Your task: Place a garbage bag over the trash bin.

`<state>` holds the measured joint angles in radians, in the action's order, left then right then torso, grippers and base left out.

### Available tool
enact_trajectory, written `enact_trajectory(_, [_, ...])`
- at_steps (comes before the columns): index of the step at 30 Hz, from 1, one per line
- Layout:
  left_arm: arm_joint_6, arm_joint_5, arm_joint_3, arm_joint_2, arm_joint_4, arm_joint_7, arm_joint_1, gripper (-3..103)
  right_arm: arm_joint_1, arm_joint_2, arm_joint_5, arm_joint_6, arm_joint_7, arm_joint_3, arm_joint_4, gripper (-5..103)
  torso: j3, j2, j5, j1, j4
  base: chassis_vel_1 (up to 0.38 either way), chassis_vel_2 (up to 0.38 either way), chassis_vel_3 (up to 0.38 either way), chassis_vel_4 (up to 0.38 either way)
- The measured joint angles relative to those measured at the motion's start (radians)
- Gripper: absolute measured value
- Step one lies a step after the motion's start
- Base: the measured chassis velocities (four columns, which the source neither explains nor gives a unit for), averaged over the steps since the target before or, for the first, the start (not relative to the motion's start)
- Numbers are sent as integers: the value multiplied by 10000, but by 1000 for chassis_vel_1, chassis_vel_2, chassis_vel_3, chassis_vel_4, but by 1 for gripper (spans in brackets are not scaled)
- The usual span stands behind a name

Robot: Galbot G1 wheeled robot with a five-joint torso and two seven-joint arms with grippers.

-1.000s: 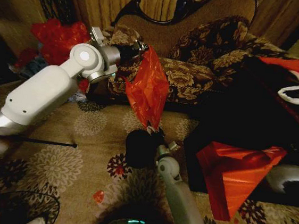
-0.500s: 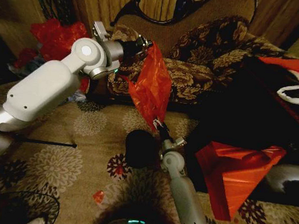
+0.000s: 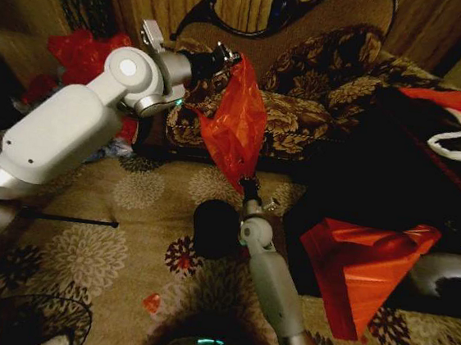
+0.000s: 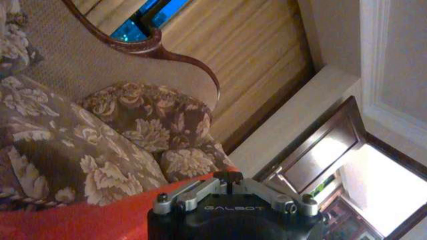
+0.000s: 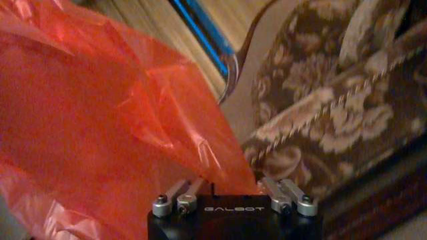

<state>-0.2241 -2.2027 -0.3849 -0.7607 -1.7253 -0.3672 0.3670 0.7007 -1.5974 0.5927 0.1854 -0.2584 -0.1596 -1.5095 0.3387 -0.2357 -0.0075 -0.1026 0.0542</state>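
1. The bag (image 3: 235, 128) hangs stretched in the air in front of the sofa (image 3: 321, 91), a wrinkled red film that is broad in its upper half and narrows to a point at the bottom.
2. Its top corner is pinched in the left pincer (image 3: 229, 57), which is closed on the film up by the sofa back; in the left wrist view the red film (image 4: 73, 217) runs beside that pincer (image 4: 230, 181).
3. Its bottom tip is between the fingers of the right pincer (image 3: 247, 182), still closing on the film well above the carpet; in the right wrist view the bag (image 5: 100, 125) spreads out from that pincer (image 5: 230, 189).
4. The bin (image 3: 217, 229), small, round and black, stands on the flowered carpet (image 3: 124, 244) below and left of the bag's tip, well below the right arm's wrist. The bag is above it, not over its rim.
5. The left arm reaches in from the left, the right arm rises from the near edge of the scene.
6. To the right lies a flat angular red stack (image 3: 361, 264) against a large black mass (image 3: 380, 163).
7. At far left a mound of red plastic (image 3: 86, 54) sits beside the sofa.
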Motion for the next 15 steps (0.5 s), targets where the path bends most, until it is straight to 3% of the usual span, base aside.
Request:
enact_trajectory(7, [35,-4,150,140,-163,-2,-208,0,-124,-55,-848,719,-393,-17,82,5,-1,0,0,0,1,0,0,0,0])
enact_trajectory(12, [52,-9,225,204,-289,1,-282,0,-154,-90,-1572,976,-841,-38,83,1,0,0,0,0,2,0,0,0,0])
enact_trajectory(15, [61,-38,345,285,-449,16,-406,0,-194,-88,-2457,1077,-1525,-121,35,0,-1,0,1,0,1,0,0,0,0])
